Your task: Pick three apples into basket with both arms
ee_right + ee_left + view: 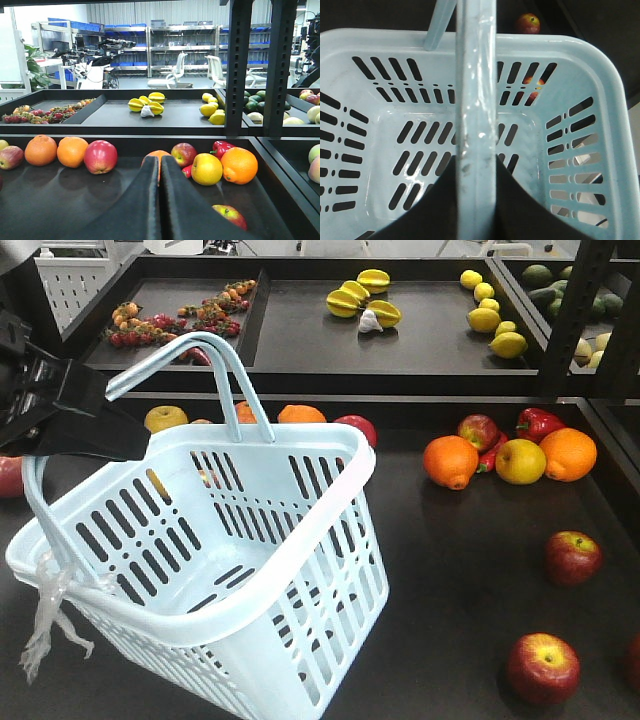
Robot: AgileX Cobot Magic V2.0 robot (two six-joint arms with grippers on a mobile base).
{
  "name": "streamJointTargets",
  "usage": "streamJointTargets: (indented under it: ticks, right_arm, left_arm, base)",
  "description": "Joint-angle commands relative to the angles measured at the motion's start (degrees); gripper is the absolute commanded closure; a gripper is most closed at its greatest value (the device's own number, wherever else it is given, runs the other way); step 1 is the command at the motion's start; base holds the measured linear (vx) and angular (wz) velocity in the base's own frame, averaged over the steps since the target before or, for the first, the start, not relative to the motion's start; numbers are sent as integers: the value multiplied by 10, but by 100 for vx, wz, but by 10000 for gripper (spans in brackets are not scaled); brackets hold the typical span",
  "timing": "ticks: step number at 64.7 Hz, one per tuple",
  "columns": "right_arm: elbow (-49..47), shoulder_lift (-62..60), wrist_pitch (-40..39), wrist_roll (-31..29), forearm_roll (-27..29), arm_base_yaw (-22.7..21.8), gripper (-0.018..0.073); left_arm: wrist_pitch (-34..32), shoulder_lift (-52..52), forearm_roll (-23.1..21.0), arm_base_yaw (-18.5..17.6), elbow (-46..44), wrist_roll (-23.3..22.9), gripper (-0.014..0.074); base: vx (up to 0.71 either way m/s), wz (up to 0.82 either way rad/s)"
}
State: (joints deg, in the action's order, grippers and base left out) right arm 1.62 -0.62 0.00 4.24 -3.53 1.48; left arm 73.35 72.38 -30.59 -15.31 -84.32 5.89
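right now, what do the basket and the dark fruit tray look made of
Basket: pale blue moulded plastic, fairly glossy; light glints on its rim and the slots look cast in. Tray: dark matte sheet, barely reflecting; painted metal or plastic, the look leaves it open.

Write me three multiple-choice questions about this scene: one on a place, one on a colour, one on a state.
1. The lemons lie: A on the front tray; B on the back tray; C beside the pepper.
2. The basket is: A pale blue; B green; C black.
3. The right claw is: A wide open; B shut, empty; C shut on an apple.
Answers: 1 B, they sit far back; 2 A, its walls show that colour; 3 B, the wrist view shows it closed on nothing.
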Motion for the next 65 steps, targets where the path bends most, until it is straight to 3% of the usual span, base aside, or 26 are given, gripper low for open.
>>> streamJointTargets:
  ticks: [1,65]
  right_arm:
    - [8,-6,-42,-5,0,-3,564]
    - [8,-6,-42,-5,0,-3,564]
  left_arm:
    - [-17,-15,-34,-3,-13,-5,603]
    - [-17,-15,-34,-3,-13,-5,603]
  base:
    - [0,0]
    - [0,0]
